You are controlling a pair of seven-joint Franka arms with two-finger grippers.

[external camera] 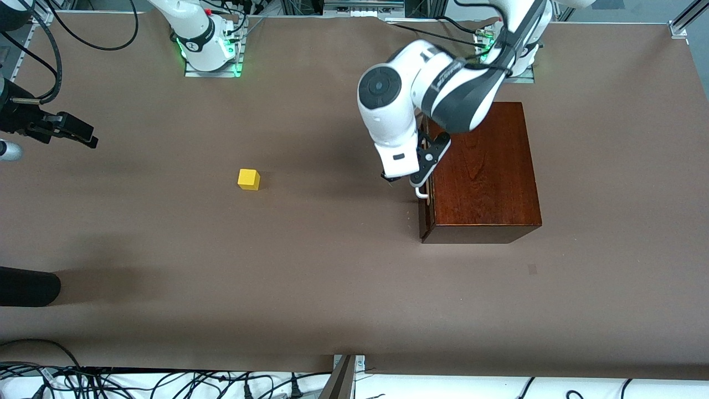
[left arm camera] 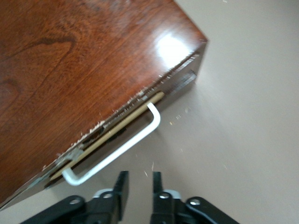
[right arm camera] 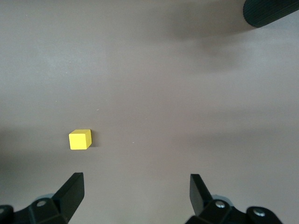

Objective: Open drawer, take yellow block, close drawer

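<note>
The yellow block (external camera: pixel 248 179) (right arm camera: pixel 80 139) lies on the bare table, well apart from the dark mahogany box (external camera: pixel 482 166) (left arm camera: pixel 79 60) and toward the right arm's end. The drawer (external camera: pixel 425 216) is pushed into the box; only a thin pale wood edge (left arm camera: pixel 140 109) shows above its white bar handle (external camera: pixel 422 192) (left arm camera: pixel 117 151). My left gripper (external camera: pixel 403 180) (left arm camera: pixel 138 179) hangs just in front of the handle, its jaws a little apart with nothing between them and not touching the bar. My right gripper (external camera: pixel 91 141) (right arm camera: pixel 137 179) waits open over the right arm's end of the table.
A black rounded object (external camera: pixel 27 286) (right arm camera: pixel 271 11) juts in over the table at the right arm's end, nearer the front camera than the block. Cables (external camera: pixel 166 382) lie along the table's front edge. Brown tabletop (external camera: pixel 332 266) stretches between block and box.
</note>
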